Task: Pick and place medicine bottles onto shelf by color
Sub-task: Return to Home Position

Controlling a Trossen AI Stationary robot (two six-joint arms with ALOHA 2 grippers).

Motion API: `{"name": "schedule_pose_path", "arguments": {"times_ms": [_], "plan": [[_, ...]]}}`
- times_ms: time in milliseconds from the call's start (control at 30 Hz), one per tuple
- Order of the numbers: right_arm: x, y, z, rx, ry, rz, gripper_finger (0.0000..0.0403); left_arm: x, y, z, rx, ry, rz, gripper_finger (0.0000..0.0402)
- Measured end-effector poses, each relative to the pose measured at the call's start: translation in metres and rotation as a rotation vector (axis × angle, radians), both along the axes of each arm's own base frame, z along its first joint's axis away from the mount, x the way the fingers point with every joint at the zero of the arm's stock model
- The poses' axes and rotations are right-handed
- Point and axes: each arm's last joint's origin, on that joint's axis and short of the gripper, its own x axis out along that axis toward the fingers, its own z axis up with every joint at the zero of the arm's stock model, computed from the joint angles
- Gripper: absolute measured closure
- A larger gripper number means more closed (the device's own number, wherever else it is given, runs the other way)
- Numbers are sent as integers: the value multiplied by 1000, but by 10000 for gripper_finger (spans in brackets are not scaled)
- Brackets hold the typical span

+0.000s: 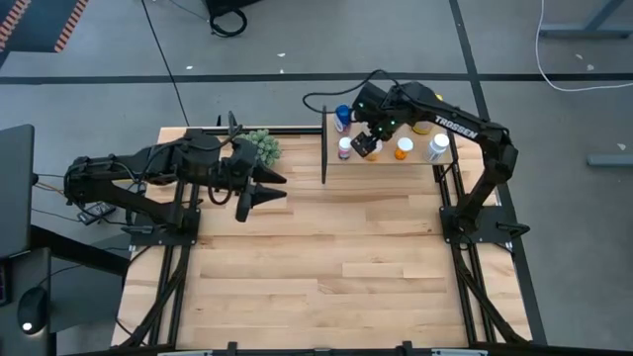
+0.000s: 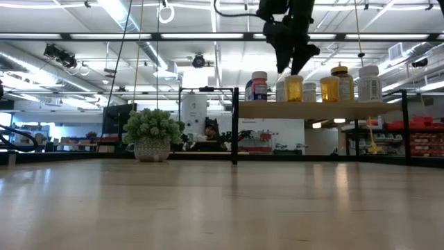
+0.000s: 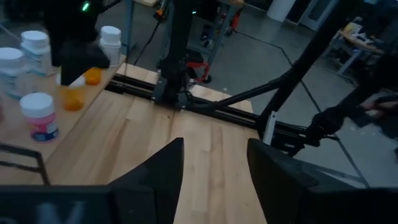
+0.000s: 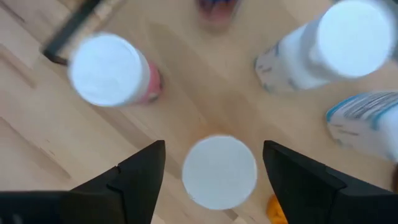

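Right claw (image 4: 212, 149): released, fingers spread; hovers above the light-wood, black-framed shelf (image 1: 420, 160)
White-capped orange medicine bottle (image 4: 219, 171): upright on the shelf; directly beneath the right claw, between its fingers, ungripped
Left claw (image 1: 277, 188): released; over the slatted wooden worktop (image 1: 326, 267), well apart from the shelf

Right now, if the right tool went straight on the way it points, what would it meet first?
Most likely the white-capped bottle on the shelf. The right tool points down at it, open, with the cap centred between its fingers. In the low view a small gap seems to remain above the cap.
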Motion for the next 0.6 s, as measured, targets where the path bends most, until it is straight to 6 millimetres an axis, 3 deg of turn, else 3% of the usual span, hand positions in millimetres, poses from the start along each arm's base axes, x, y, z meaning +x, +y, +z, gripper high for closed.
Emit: {"name": "schedule_pose_path", "arguments": {"times_ms": [333, 600], "plan": [[-12, 11, 37, -5, -27, -50, 124, -8, 2, 4, 15, -19, 55, 236], [5, 57, 53, 2, -102, 94, 125, -11, 2, -1, -8, 47, 63, 236]]}}
